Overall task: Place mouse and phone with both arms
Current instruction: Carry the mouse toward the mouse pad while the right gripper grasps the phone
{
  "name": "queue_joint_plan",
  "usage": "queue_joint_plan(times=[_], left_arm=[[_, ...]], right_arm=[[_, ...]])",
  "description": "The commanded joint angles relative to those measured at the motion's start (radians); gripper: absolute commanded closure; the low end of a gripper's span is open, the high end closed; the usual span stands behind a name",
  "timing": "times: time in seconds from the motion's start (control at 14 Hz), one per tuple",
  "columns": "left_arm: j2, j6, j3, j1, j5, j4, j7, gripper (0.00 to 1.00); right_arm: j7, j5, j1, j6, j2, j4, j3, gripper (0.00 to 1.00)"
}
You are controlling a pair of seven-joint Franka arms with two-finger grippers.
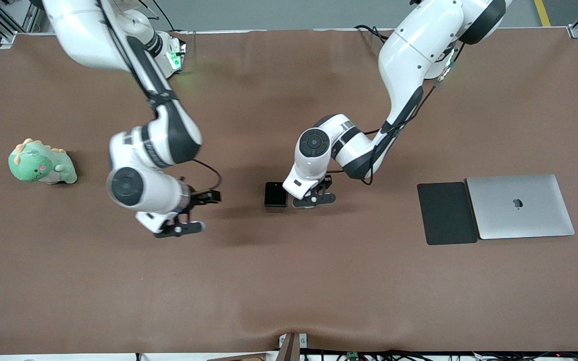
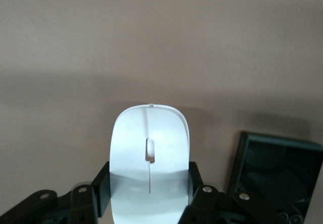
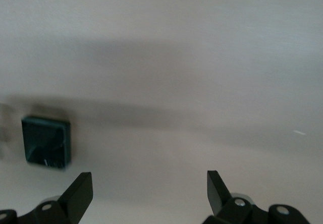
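Observation:
The white mouse [image 2: 150, 148] sits between the pads of my left gripper [image 2: 150, 183], which is shut on its sides low at the table. In the front view the left gripper [image 1: 314, 198] covers the mouse at mid-table. The black phone [image 1: 275, 194] lies flat right beside that gripper, toward the right arm's end; its corner also shows in the left wrist view [image 2: 275, 176]. My right gripper [image 1: 199, 213] hovers open over bare cloth, a short way from the phone. In the right wrist view the phone [image 3: 45, 142] lies off to one side of the open right gripper [image 3: 150, 183].
A green plush dinosaur [image 1: 42, 163] sits near the right arm's end of the table. A dark grey pad [image 1: 446, 213] and a closed silver laptop [image 1: 520, 206] lie side by side toward the left arm's end. Brown cloth [image 1: 289, 291] covers the table.

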Motion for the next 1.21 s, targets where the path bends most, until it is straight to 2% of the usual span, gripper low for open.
queue_joint_plan(times=[0.0,0.14,0.36,0.57,0.86,1.14], left_arm=[[-0.089,-0.058,-0.002,0.050,0.025,-0.028,0.054,0.58],[-0.137,-0.093,-0.005,0.105,0.020,-0.039,0.131,0.58],[-0.213,-0.109,-0.010,0.209,0.014,-0.113,0.278,0.58],[-0.272,-0.109,-0.022,0.342,0.011,-0.189,0.482,0.58],[-0.281,-0.110,-0.057,0.501,0.014,-0.255,0.587,0.57],[-0.272,-0.101,-0.056,0.573,0.022,-0.285,0.611,0.57]], right_arm=[[0.074,0.005,0.058,0.009,0.046,0.047,-0.012,0.00],[0.112,0.005,0.097,0.041,0.094,0.083,-0.014,0.00],[0.189,-0.002,0.155,0.057,0.163,0.149,-0.015,0.00],[0.189,-0.004,0.190,0.170,0.201,0.146,-0.014,0.00],[0.237,-0.007,0.235,0.223,0.240,0.148,-0.015,0.00],[0.280,-0.012,0.256,0.275,0.258,0.143,-0.015,0.00]])
